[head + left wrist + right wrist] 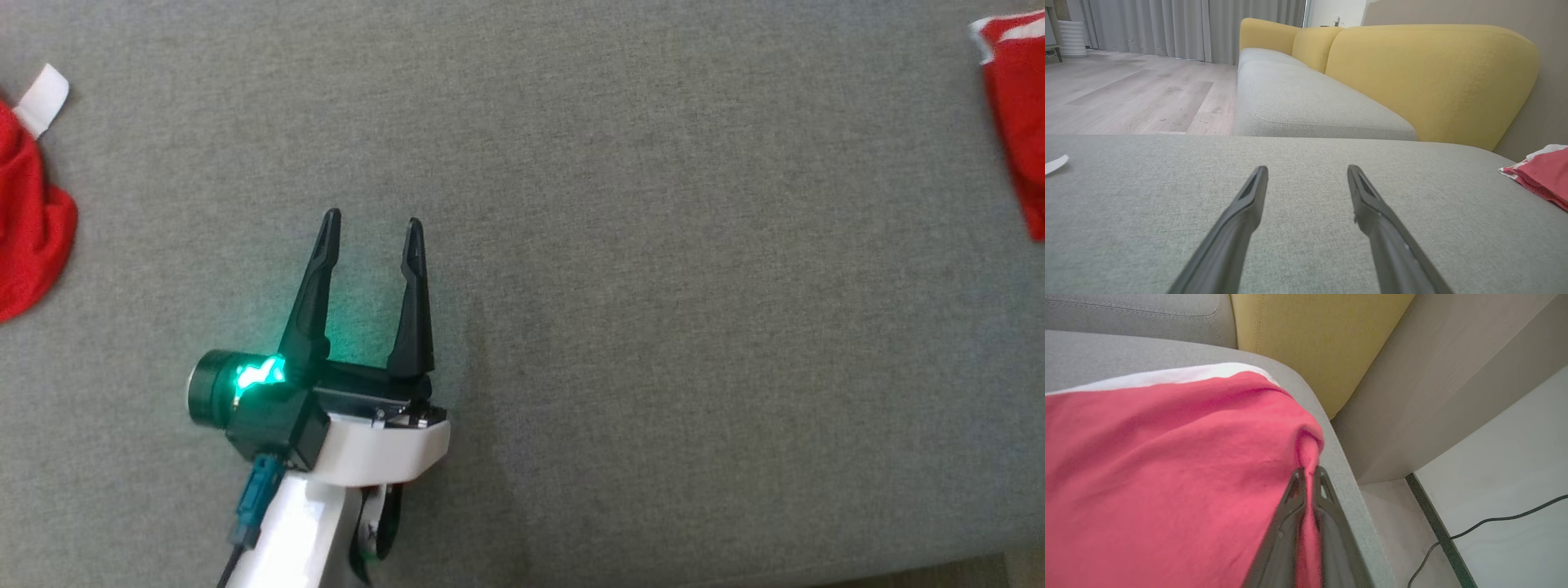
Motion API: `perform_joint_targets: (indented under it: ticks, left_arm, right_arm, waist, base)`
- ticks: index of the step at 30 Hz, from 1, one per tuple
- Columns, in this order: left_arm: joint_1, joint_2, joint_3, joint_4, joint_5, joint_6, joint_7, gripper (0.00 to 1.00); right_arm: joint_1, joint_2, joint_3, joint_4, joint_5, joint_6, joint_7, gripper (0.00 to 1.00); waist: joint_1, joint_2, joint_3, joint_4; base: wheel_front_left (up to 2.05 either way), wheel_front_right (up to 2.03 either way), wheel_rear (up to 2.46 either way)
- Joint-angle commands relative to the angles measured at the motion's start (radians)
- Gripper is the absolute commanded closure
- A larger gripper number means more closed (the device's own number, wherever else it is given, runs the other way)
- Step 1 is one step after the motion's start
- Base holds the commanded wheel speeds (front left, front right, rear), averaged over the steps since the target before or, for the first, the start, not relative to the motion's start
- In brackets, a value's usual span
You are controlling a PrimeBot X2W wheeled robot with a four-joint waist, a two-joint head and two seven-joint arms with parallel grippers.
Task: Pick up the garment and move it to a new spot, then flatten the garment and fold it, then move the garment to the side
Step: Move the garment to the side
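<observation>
The garment (1167, 465) is red with a white band and lies at the right end of the grey cushion (1106, 347), close to its edge. My right gripper (1309, 473) is shut on a pinched fold of the garment. In the head view the garment (1016, 106) shows at the far right edge. My left gripper (372, 224) hovers open over bare cushion (653, 286) left of centre, holding nothing. In the left wrist view the left gripper (1306, 175) has its fingers spread, and the garment (1541, 175) lies off to the right.
Another red cloth (28, 220) with a white strip (42, 98) lies at the cushion's far left. A yellow backrest (1429, 77) and a grey seat (1306, 106) stand beyond. Past the cushion's right edge are a beige panel (1433, 375) and a floor cable (1486, 522).
</observation>
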Motion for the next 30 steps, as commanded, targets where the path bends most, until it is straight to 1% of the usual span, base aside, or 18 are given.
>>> perform_joint_targets:
  ticks: [1,2,3,6,9,11,15,21,25,30]
  left_arm:
    - [-0.01,0.001,0.032,-0.023,0.006,-0.001,-0.005,0.0]
    - [-0.011,0.001,0.031,-0.02,0.005,-0.003,-0.005,0.0]
    - [-0.01,0.001,0.033,-0.014,0.001,-0.005,-0.005,0.0]
    - [-0.001,0.001,0.037,-0.006,0.003,-0.003,-0.005,0.0]
    - [0.021,0.001,0.041,0.011,-0.004,0.001,-0.005,0.0]
    - [0.043,0.001,0.044,0.025,-0.015,0.004,-0.005,0.0]
    - [0.099,0.001,0.05,0.053,-0.047,0.014,-0.005,0.0]
    - [0.172,0.001,0.058,0.093,-0.065,0.021,-0.005,0.0]
    - [0.226,0.001,0.083,0.103,-0.084,0.035,-0.005,0.0]
    - [0.267,0.001,0.121,0.083,-0.054,0.034,-0.005,0.0]
  right_arm:
    - [0.001,-0.048,-0.011,-0.007,-0.025,0.003,-0.029,0.0]
    - [-0.005,-0.04,-0.024,0.003,-0.044,0.003,-0.048,0.0]
    - [-0.017,-0.017,-0.05,0.018,-0.087,0.003,-0.093,0.0]
    - [-0.02,0.045,-0.067,0.016,-0.143,0.003,-0.145,0.0]
    - [0.006,0.138,-0.049,-0.017,-0.155,0.003,-0.168,0.0]
    - [0.044,0.203,-0.013,-0.051,-0.145,0.003,-0.175,0.0]
    - [0.154,0.311,0.049,-0.136,-0.107,0.003,-0.189,0.0]
    - [0.343,0.441,0.146,-0.251,-0.054,0.003,-0.204,0.0]
    - [0.459,0.526,0.135,-0.348,-0.066,0.003,-0.206,0.0]
    - [0.573,0.601,0.077,-0.533,-0.153,0.003,-0.206,0.0]
  waist:
    - [-0.0002,0.0001,0.0,0.003]
    - [-0.0002,0.0001,-0.004,0.004]
    - [-0.0002,0.0001,-0.019,0.007]
    - [-0.0002,0.0001,-0.059,0.012]
    - [-0.0002,0.0001,-0.12,0.019]
    - [-0.0002,0.0001,-0.172,0.025]
    - [-0.0002,0.0001,-0.288,0.051]
    - [-0.0002,0.0001,-0.428,0.105]
    - [-0.0002,0.0001,-0.51,0.138]
    - [-0.0002,0.0001,-0.557,0.165]
  base:
    - [0.0,0.0,0.0]
    - [0.0,0.0,0.0]
    - [0.0,0.0,0.0]
    - [0.0,0.0,0.0]
    - [0.0,0.0,0.0]
    - [0.0,0.0,0.0]
    - [0.0,0.0,0.0]
    - [0.0,0.0,0.0]
    - [0.0,0.0,0.0]
    - [0.0,0.0,0.0]
